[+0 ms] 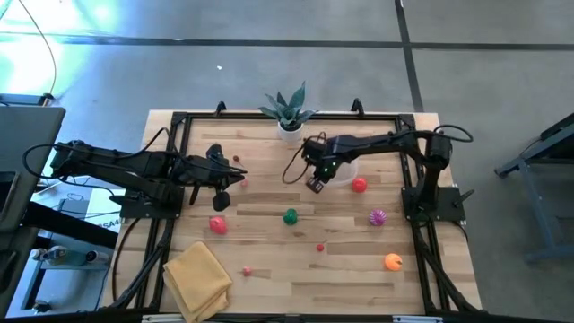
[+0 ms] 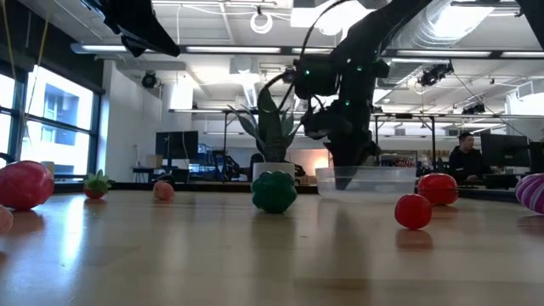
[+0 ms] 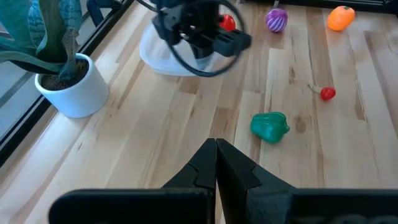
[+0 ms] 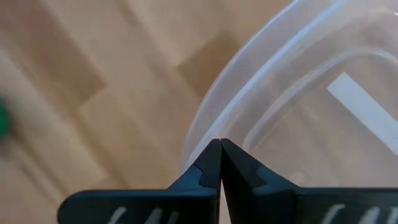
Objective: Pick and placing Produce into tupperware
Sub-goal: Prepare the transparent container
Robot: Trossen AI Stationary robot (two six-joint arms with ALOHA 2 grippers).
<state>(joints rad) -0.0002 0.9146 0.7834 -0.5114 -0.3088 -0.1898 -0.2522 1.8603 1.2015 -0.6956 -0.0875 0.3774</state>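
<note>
The clear tupperware [image 1: 343, 170] sits on the worktop [image 1: 269, 260] in the upper middle of the high view, just right of the potted plant [image 1: 289, 112]. The right gripper [image 1: 316, 184] hangs over the container's left rim; its jaws are pressed fully together and hold nothing, with the rim [image 4: 261, 68] showing directly beyond their tips in the right wrist view. In the low view the container [image 2: 367, 180] stands right of centre, with the right arm coming down onto it from above.

The produce lies scattered on the wood, none of it visibly inside the container. A red fruit [image 1: 359, 186] lies just beside the container's lower right edge. A green pepper [image 1: 290, 216] rests near the centre of the frame, and a spiky purple piece [image 1: 378, 216] lies right of it. An orange piece [image 1: 393, 261] is at lower right, a small red one [image 1: 320, 248] below centre, a pink-red one [image 1: 218, 224] left of centre, and a small pink one [image 1: 247, 269] at lower left.

The left gripper [image 1: 235, 177] is at left of centre, above the pink-red piece, its jaws also shut and empty. A folded yellow cloth [image 1: 195, 280] lies at the lower left corner.
</note>
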